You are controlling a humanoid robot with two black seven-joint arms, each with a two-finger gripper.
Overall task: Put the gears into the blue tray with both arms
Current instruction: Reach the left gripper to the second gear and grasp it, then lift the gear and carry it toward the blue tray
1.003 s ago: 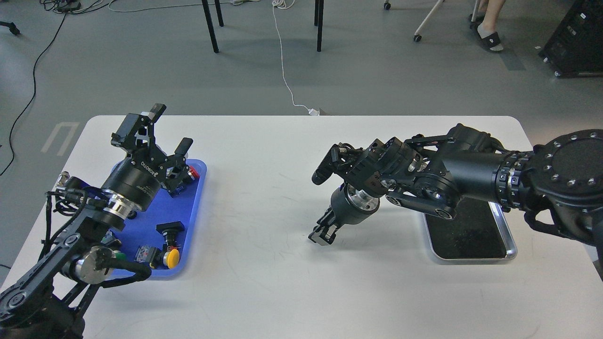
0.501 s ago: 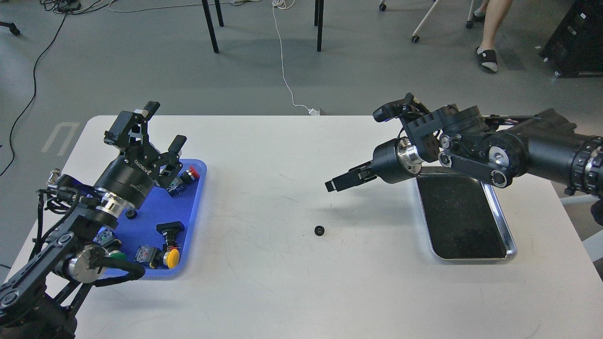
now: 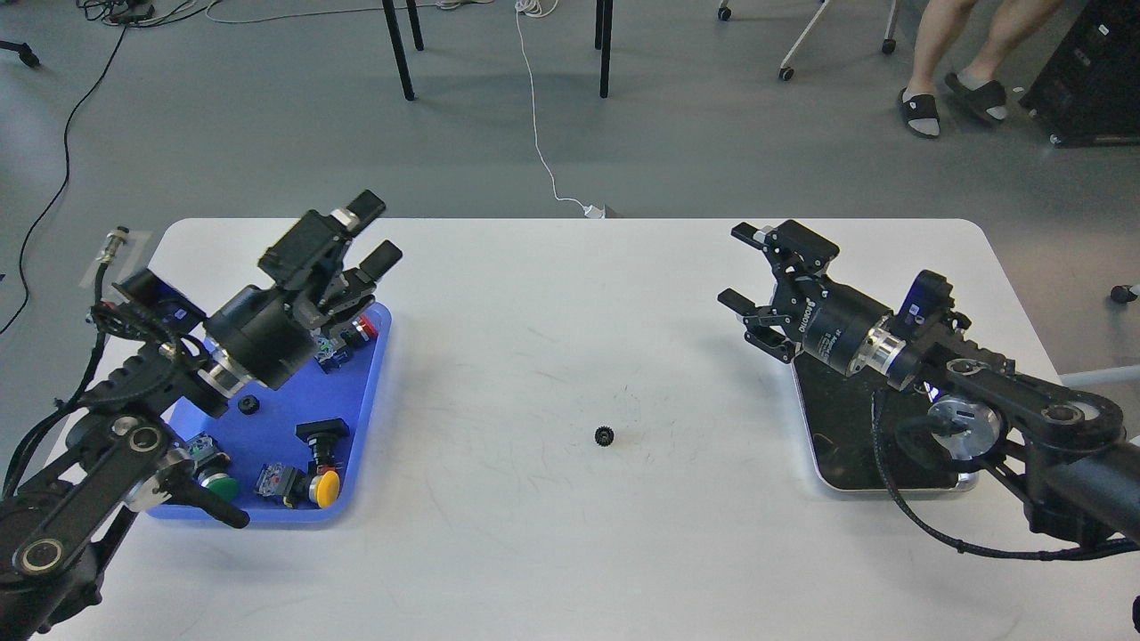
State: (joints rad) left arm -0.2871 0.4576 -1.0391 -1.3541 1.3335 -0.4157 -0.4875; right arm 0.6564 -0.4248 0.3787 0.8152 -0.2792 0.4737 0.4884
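1. Left gripper [image 3: 372, 233] is up above the far right corner of the blue tray [image 3: 361, 427], both fingers spread apart, nothing between them.
2. Right gripper [image 3: 746, 267] hangs over the white table [image 3: 552, 552] just off the far left corner of the steel tray [image 3: 891, 485], fingers parted and empty too.
3. Out from the left arm: one gear [image 3: 248, 404] sits inside the blue tray, on the bare blue floor just beside the arm's wrist.
4. Also in that tray: a red-capped switch [image 3: 363, 328] by the far rim, a black-topped switch [image 3: 322, 433] mid-tray, a yellow-capped switch [image 3: 326, 485] near the front rim, and a green-capped switch [image 3: 219, 486] partly behind the arm.
5. Centre stage: a second gear [image 3: 604, 435] lies alone on the table, well apart from both grippers and both trays, roughly between them.
6. The right arm's forearm crosses over the steel tray, covering much of its black inside.
7. Beyond the table: grey floor, a white cable [image 3: 539, 133], dark chair legs [image 3: 397, 49], and a person's sandalled feet [image 3: 922, 111] at the top right.
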